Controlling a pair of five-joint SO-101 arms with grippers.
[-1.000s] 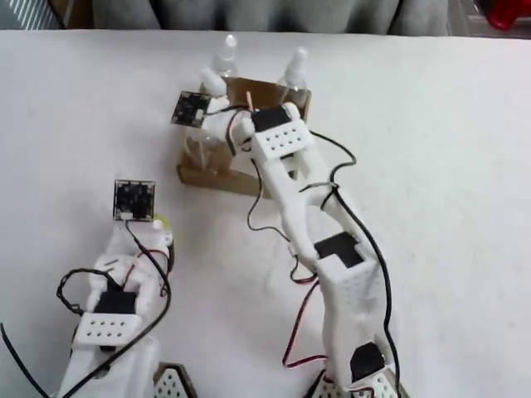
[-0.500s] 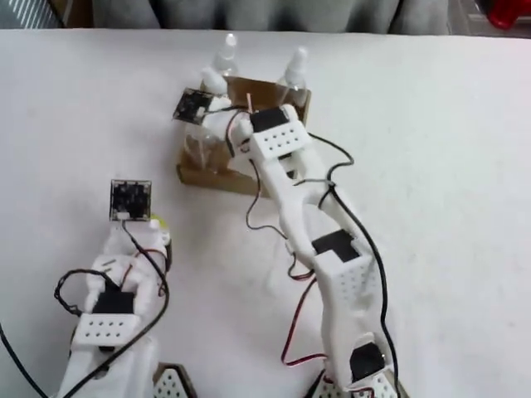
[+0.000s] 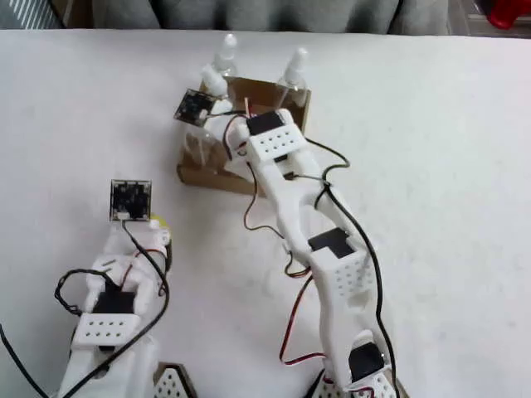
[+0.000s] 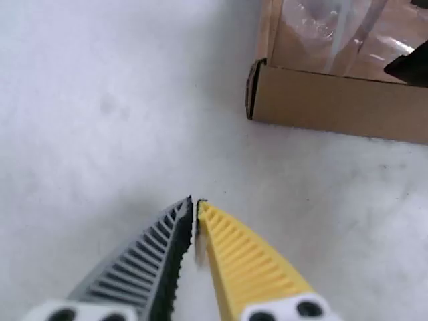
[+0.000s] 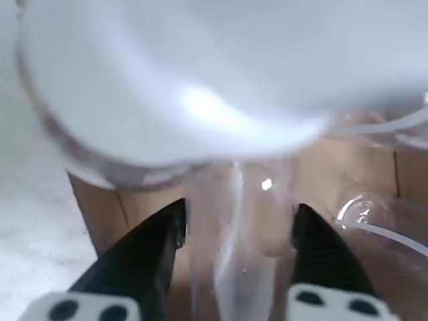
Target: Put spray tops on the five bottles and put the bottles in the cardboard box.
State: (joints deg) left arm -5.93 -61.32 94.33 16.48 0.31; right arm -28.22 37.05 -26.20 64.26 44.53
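Right gripper (image 5: 239, 206): its two black fingers press on either side of a clear bottle (image 5: 234, 267), clasping it by the body below its top.
Held bottle: upright between the fingers, inside the cardboard box (image 3: 217, 177); brown cardboard shows behind it and to both sides in the right wrist view.
Spray top (image 5: 200, 80): white, seated on the held bottle, very close to the right wrist camera and blurred.
Left gripper (image 4: 195, 200): closed with nothing in it, grey and yellow finger tips meeting, low over the table (image 3: 431, 166); whether the tips touch the surface cannot be told.
Cardboard box: low and open-topped, on the table ahead of the left gripper and apart from it; one near corner faces that gripper in the left wrist view.
Other bottles (image 4: 334, 27): clear, standing inside the box behind its near wall.
Other spray tops (image 3: 296, 62): white, rising above the box along its far side in the high view.
Right arm (image 3: 332, 265): stretches from the near edge of the table to over the box, its wrist above the box opening.
Left arm (image 3: 116, 307): drawn back near the table's front edge, well short of the box.
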